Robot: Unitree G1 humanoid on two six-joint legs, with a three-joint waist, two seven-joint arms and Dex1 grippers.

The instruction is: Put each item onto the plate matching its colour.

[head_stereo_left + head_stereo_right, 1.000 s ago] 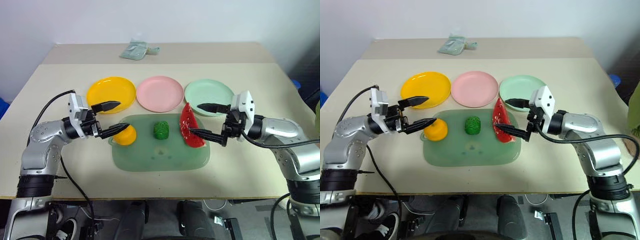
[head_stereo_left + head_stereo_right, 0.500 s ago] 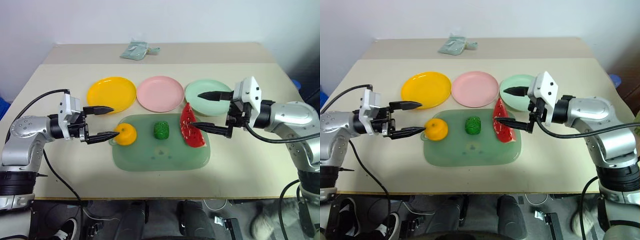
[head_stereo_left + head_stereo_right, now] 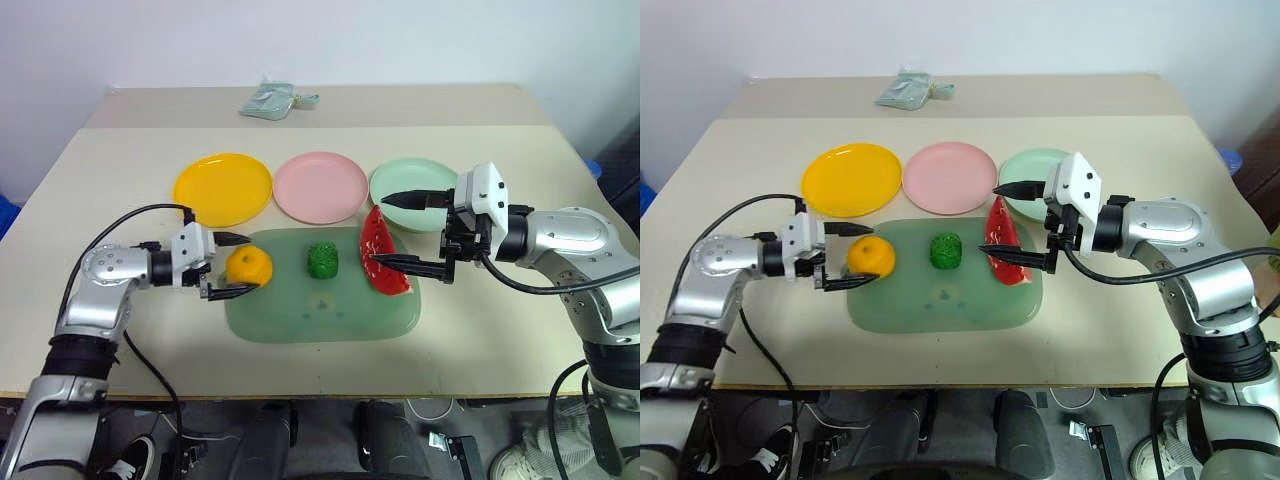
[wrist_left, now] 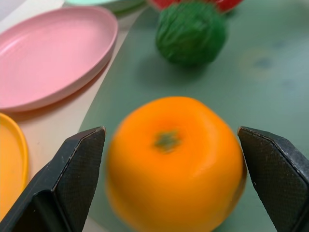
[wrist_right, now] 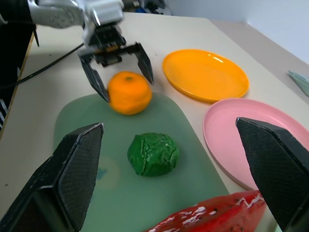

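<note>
Left gripper spread around orange, not clamped | right gripper wide apart beside melon | all three still on mat | close off-centre and your orange may roll away.

I see bare table at the frame's left edge. At centre, the green vegetable blocks passage between orange fruit and watermelon wedge; three plates line the upper middle.
</note>
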